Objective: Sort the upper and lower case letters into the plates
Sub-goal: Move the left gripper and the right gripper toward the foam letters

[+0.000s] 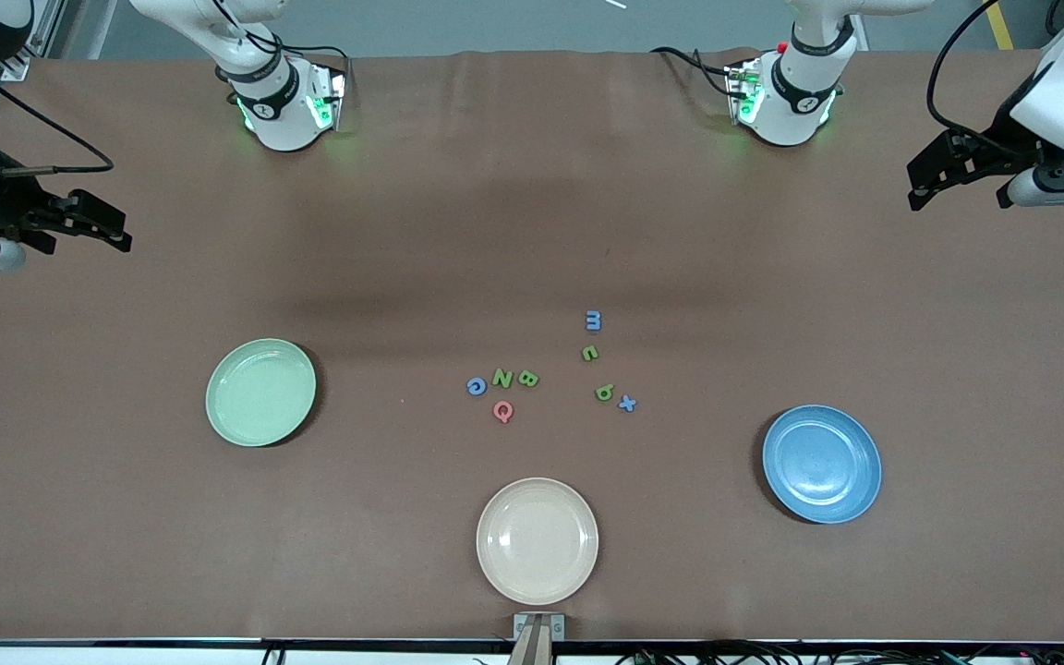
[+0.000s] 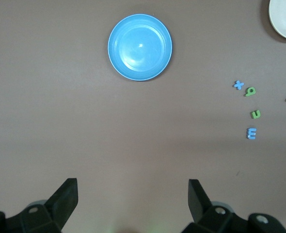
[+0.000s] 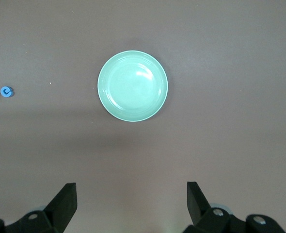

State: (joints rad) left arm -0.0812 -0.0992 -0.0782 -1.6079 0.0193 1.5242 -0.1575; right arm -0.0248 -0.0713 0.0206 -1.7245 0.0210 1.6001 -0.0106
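Observation:
Tiny letters lie mid-table. The capitals are a blue G, green N, green B and pink Q. Toward the left arm's end lie a blue m, two small green letters and a blue x. The mint green plate and the blue plate hold nothing. My left gripper hangs open, high over its end of the table. My right gripper hangs open over the other end. Neither holds anything.
A cream-beige plate with nothing in it sits nearest the front camera, below the letters. Both arm bases stand along the table's robot edge. A camera mount sits at the front edge.

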